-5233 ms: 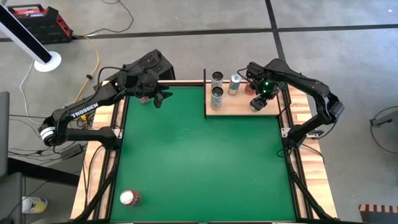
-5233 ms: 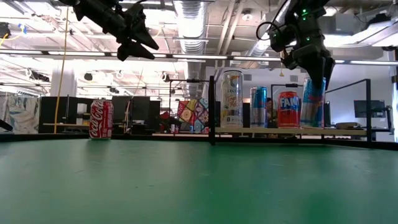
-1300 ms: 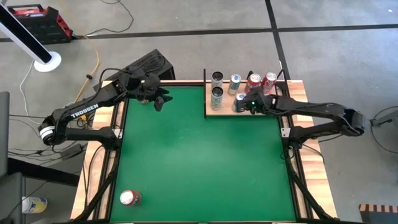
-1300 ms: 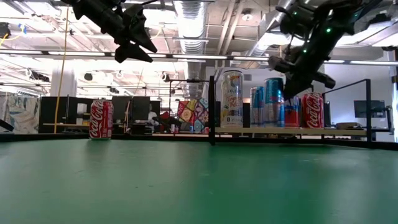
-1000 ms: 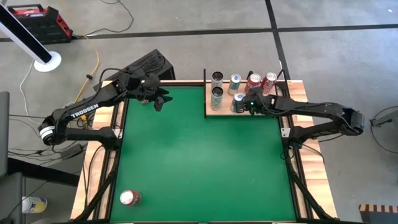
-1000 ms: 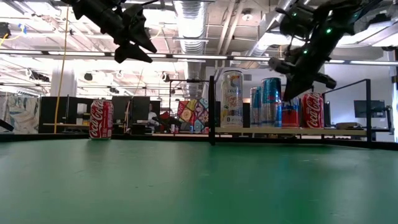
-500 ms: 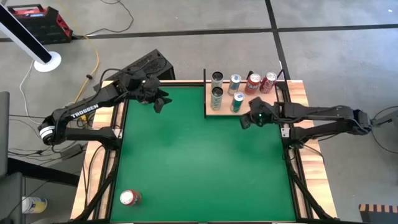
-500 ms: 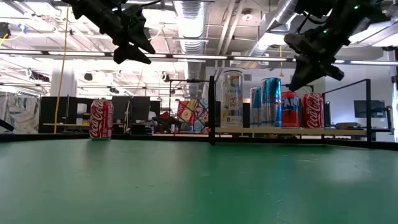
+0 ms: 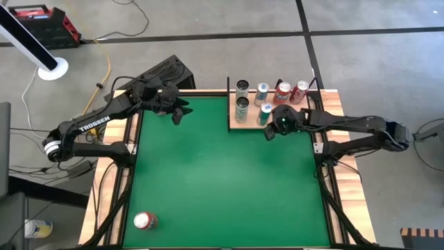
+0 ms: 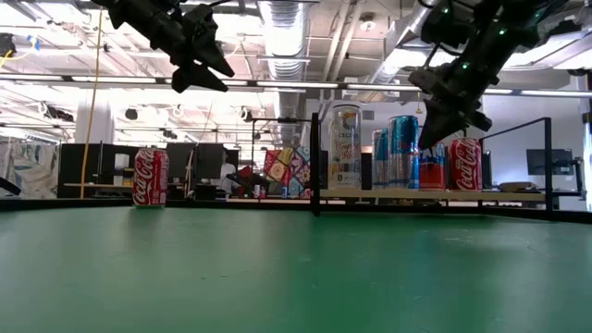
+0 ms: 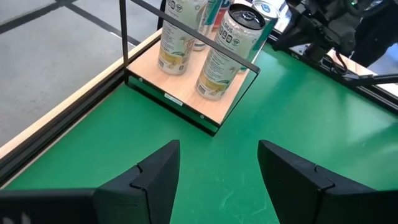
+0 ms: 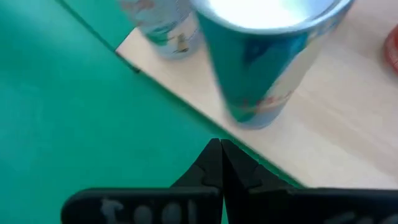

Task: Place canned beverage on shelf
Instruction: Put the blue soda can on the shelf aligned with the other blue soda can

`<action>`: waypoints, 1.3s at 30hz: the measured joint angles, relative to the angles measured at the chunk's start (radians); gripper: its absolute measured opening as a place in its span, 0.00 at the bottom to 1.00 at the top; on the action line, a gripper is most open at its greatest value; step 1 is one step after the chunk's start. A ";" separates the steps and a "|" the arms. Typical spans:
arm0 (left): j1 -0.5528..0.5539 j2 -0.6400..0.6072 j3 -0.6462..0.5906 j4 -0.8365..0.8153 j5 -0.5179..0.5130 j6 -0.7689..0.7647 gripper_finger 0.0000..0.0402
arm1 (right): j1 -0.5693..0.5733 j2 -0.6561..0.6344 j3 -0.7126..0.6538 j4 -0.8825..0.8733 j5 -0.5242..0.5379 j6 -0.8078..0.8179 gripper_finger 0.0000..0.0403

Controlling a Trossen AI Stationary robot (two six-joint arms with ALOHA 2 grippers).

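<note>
The shelf (image 9: 281,119), a pale wooden panel with black rods, lies at the far right of the green surface and bears several cans. The tall blue can (image 9: 265,111) stands upright at its near edge, also seen in the low view (image 10: 404,153) and the right wrist view (image 12: 267,68). My right gripper (image 9: 268,135) hovers shut just in front of that edge, touching nothing (image 12: 221,149). My left gripper (image 9: 178,114) hangs open, high over the far left of the surface (image 10: 199,69), above a red cola can (image 10: 150,177) that stands on the table.
Another red-topped can (image 9: 143,221) stands at the near left corner of the green surface. Two pale tall cans (image 11: 217,56) fill the shelf's left end behind a black rod (image 10: 315,162). The middle of the green surface (image 9: 222,173) lies between the arms.
My right gripper, now shut, has drawn back from beside the blue can toward the table's near edge, off the shelf and over the green surface. It rose a little, then came down and moved left again. The blue can stays upright on the shelf.
</note>
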 joint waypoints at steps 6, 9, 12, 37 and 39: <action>0.000 0.000 0.000 -0.011 0.000 -0.001 0.50 | -0.047 0.002 0.000 0.057 -0.036 -0.054 0.05; 0.000 0.000 0.000 -0.016 -0.001 0.001 0.50 | -0.073 0.002 0.000 0.076 -0.045 -0.062 0.05; 0.000 0.000 0.000 -0.015 -0.005 0.002 0.50 | -0.096 0.002 0.000 0.080 -0.048 -0.065 0.05; 0.000 0.000 0.000 -0.016 -0.007 -0.006 0.50 | -0.139 0.002 0.000 0.176 -0.037 -0.071 0.05; 0.000 0.000 0.000 -0.016 -0.007 -0.009 0.50 | -0.128 0.002 0.000 0.174 -0.049 -0.064 0.05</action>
